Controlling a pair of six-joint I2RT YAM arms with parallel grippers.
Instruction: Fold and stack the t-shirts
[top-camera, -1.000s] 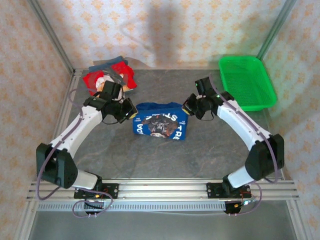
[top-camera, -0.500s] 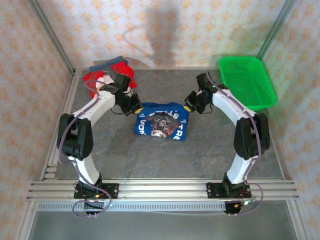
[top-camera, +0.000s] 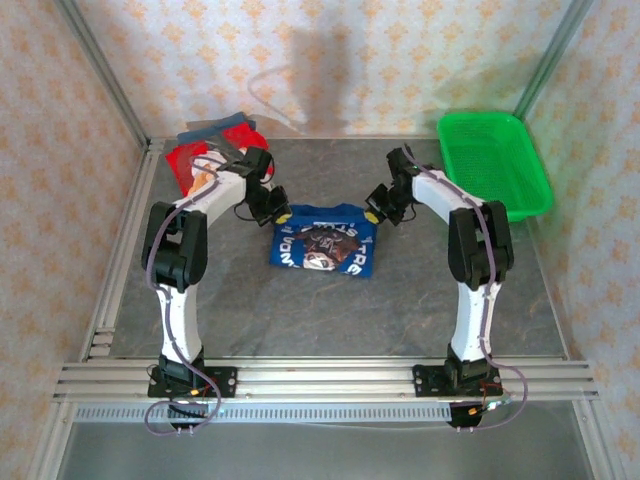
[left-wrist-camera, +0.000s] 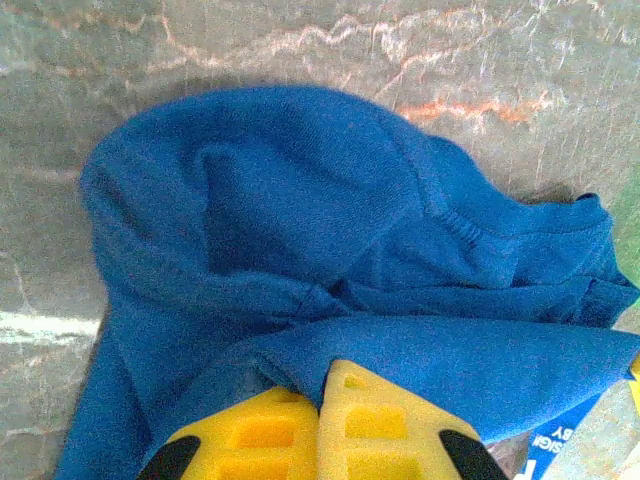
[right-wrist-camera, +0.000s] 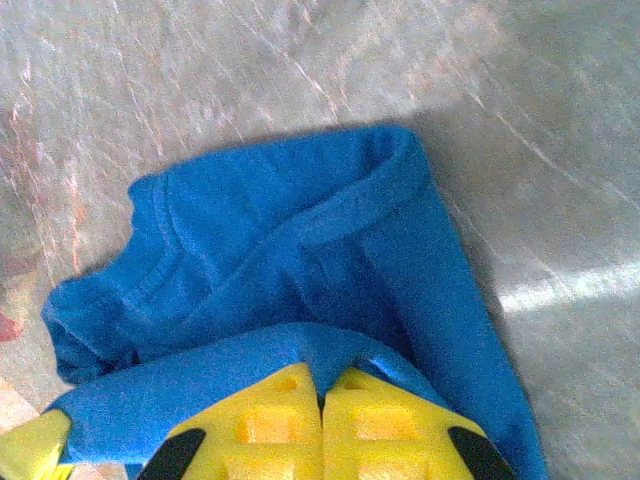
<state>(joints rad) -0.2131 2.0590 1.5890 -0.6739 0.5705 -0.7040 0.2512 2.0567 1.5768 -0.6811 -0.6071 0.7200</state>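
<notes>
Left gripper (left-wrist-camera: 322, 385) and right gripper (right-wrist-camera: 322, 388) each pinch the upper edge of the blue t-shirt (top-camera: 325, 245), centre frame, on the counter (top-camera: 430, 290).

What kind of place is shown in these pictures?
Probably a robot test cell, not a home: two arms bolted to an aluminium rail, patterned backdrop walls, and a blue t-shirt on a stone-look table.

Left arm (top-camera: 215, 192) and right arm (top-camera: 440, 190) have stretched forward.

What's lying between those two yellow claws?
The blue t-shirt, print up, lies between the left gripper and right gripper in the top view; each pinches its far edge.
</notes>
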